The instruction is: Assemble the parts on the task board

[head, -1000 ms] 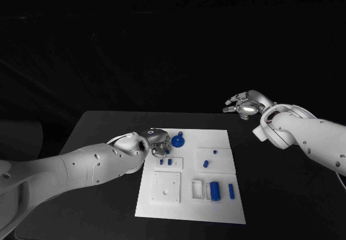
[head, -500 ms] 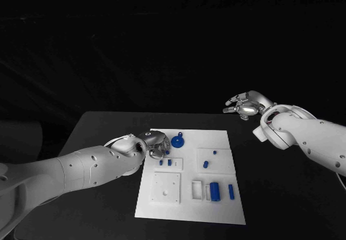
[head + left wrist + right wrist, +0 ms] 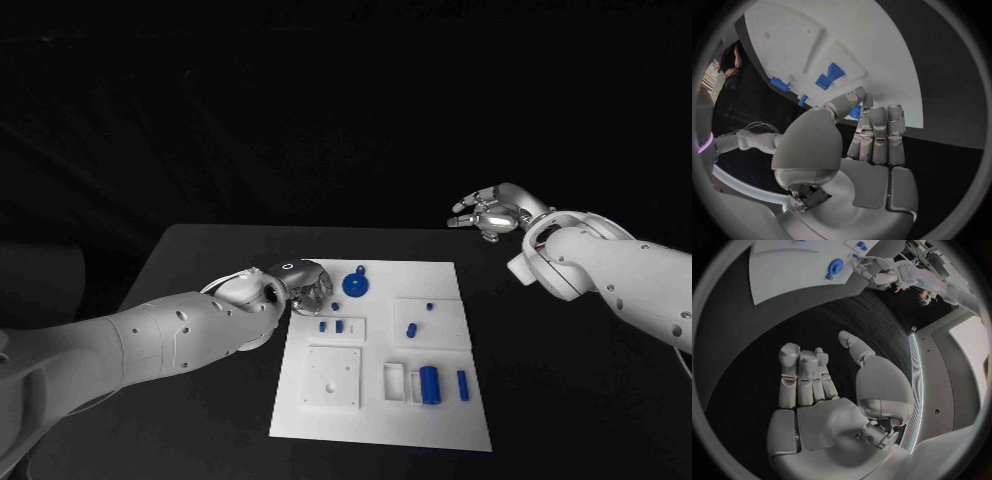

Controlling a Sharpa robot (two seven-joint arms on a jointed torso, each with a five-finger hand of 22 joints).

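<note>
The task board (image 3: 382, 350) lies flat in the middle of the black desk (image 3: 202, 270), blue parts scattered over it — a round blue part (image 3: 358, 286) near its far edge, two upright blue parts (image 3: 444, 381) toward the near right. The left hand (image 3: 306, 288) hangs over the board's far left corner, fingers curled, thumb tip clear of a small blue part (image 3: 856, 111). The right hand (image 3: 490, 211) is raised beyond the desk's far right, fingers loosely apart, holding nothing.
</note>
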